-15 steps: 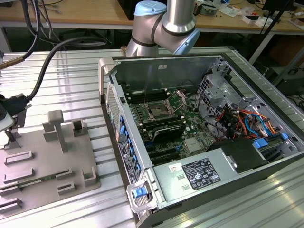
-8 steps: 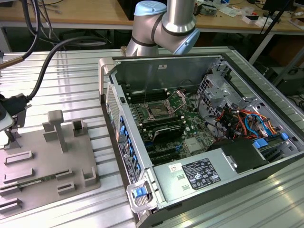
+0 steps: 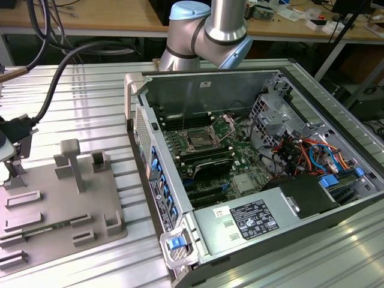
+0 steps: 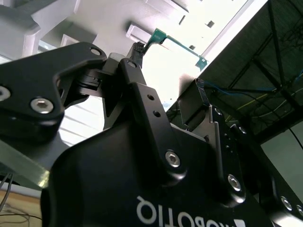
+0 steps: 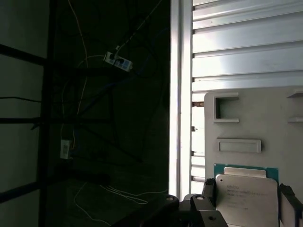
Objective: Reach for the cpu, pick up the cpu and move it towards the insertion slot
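First wrist view: one claw (image 5: 248, 202) is closed narrow on the one cpu (image 5: 245, 189), with a dark finger (image 5: 209, 191) against each of two opposite sides. The cpu is a flat square with a pale silvery top and a thin green rim. It is over the single grey fixture tray (image 5: 251, 113), which lies on the ribbed metal counter (image 5: 236, 47). In the exterior view the claw (image 3: 9, 141) is at the tray's (image 3: 60, 210) far edge, at that view's left. One open computer case (image 3: 204, 90) lies to the right. Its side wall (image 3: 144, 150) stands between the tray and the one insertion slot (image 3: 198, 141) on the green board.
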`<state>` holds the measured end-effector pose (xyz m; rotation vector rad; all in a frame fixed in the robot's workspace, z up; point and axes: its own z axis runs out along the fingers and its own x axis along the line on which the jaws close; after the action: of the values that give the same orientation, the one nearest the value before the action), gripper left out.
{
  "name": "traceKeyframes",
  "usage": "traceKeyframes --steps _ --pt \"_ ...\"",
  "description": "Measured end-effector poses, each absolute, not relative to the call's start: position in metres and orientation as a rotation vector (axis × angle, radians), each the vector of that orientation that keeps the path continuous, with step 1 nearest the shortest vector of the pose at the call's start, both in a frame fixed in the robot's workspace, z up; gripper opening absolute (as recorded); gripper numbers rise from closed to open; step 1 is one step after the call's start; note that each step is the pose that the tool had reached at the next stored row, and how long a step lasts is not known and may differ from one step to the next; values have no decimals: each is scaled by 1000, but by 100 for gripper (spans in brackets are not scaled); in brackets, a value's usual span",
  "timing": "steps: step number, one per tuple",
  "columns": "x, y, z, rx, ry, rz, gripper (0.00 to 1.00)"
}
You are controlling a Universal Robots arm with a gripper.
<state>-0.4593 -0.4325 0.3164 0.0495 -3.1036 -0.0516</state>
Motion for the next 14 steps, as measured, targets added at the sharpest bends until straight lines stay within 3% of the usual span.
traceKeyframes --steps 14 --pt "-459 -433 332 50 -3104 -57 55"
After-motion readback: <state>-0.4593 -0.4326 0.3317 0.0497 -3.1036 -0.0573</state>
